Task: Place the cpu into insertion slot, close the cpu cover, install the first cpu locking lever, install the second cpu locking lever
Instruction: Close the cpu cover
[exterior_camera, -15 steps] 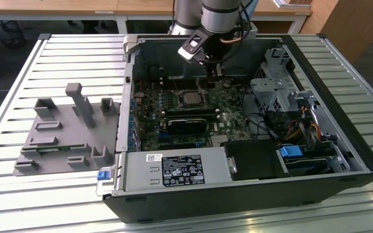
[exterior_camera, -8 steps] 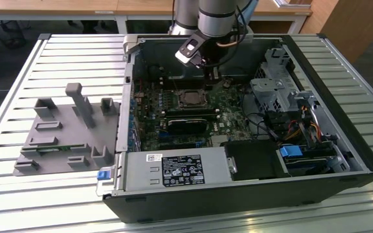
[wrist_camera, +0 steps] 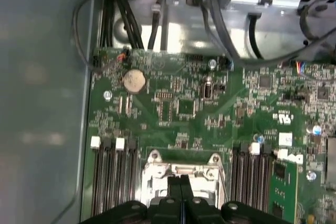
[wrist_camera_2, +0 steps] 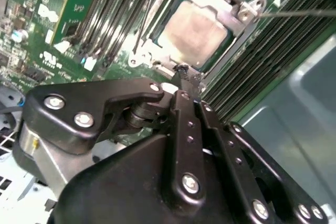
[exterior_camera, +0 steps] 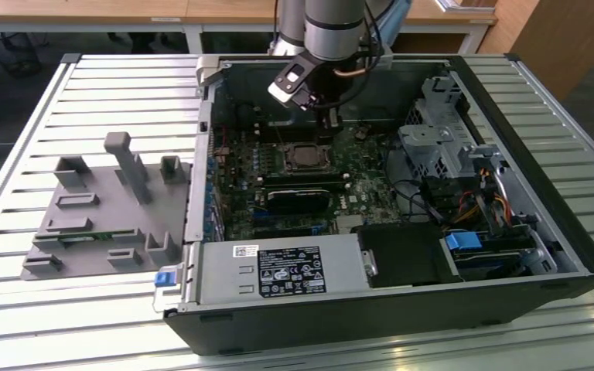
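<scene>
On the slatted metal tabletop [exterior_camera: 121,93] the open black computer case [exterior_camera: 575,259] lies flat. In its square, black-rimmed insertion slot [exterior_camera: 302,157] the flat, pale silvery chip, the cpu [wrist_camera_2: 194,32], already sits. The thin silvery frame of the cpu cover [wrist_camera_2: 245,10] looks folded down around it. Just beyond, the black tool [wrist_camera_2: 185,74] stands at the socket's edge, fingers pressed together, nothing visible between them. One thin wire locking lever [wrist_camera_2: 299,12] juts sideways and a second wire lever [wrist_camera_2: 148,9] slants away, so I judge neither fastened yet.
</scene>
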`<state>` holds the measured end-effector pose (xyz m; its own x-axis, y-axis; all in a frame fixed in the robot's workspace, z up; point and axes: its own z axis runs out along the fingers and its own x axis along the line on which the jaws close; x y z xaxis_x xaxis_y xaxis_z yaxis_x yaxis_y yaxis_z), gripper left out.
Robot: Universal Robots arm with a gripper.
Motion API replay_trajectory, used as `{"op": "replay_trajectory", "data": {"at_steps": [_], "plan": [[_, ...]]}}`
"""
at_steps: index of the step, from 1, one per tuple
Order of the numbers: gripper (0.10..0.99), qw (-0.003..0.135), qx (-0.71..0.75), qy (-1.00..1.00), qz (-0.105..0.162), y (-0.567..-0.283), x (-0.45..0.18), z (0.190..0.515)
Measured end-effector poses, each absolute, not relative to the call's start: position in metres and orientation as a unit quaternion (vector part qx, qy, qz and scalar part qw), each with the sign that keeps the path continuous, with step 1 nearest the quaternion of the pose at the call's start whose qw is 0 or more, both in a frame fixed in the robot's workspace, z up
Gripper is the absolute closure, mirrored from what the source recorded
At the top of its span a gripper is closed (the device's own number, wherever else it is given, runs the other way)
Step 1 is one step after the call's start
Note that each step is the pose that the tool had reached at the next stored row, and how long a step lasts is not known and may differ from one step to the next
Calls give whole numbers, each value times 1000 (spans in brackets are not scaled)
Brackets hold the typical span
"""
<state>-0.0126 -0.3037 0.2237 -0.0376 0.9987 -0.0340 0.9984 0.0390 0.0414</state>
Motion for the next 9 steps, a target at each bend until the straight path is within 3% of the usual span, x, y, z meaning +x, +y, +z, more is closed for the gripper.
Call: {"op": "replay_trajectory", "data": {"at_steps": [9], "plan": [[980,26,693,720,3,-304,-27,224]]}}
